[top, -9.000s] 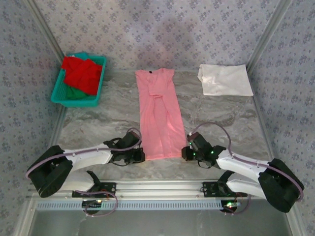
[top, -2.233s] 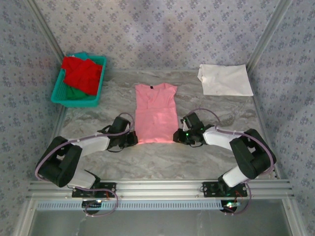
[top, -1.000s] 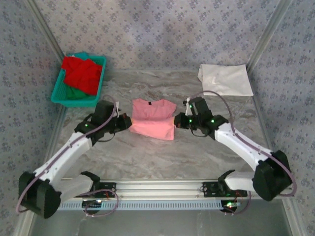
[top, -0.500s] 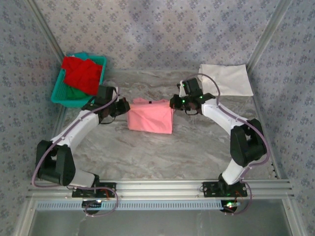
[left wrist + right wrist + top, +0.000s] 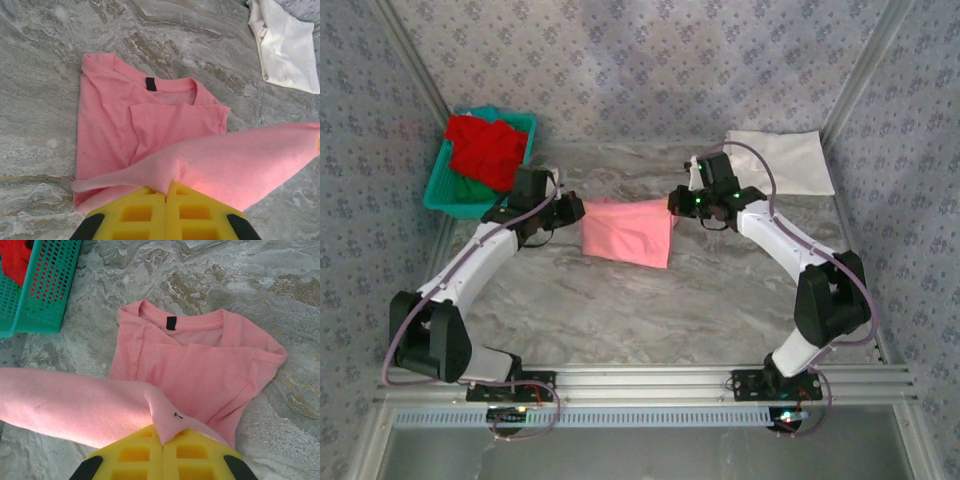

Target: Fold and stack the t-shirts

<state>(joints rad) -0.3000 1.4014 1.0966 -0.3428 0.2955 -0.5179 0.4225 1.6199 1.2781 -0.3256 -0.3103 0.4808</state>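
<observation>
While clamping shut on opposite hem corners of the pink t-shirt [image 5: 625,235], left jaws and right jaws alike, hold the hem taut crosswise above the table [image 5: 620,310], collar half flat just ahead.

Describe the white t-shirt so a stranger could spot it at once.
Look at the grey marbled table, then at its far right corner. The white t-shirt lies there flat and alone. It is the only white cloth: the pink t-shirt is lifted mid-table, and the red t-shirt sits heaped in the teal basket at far left.
</observation>
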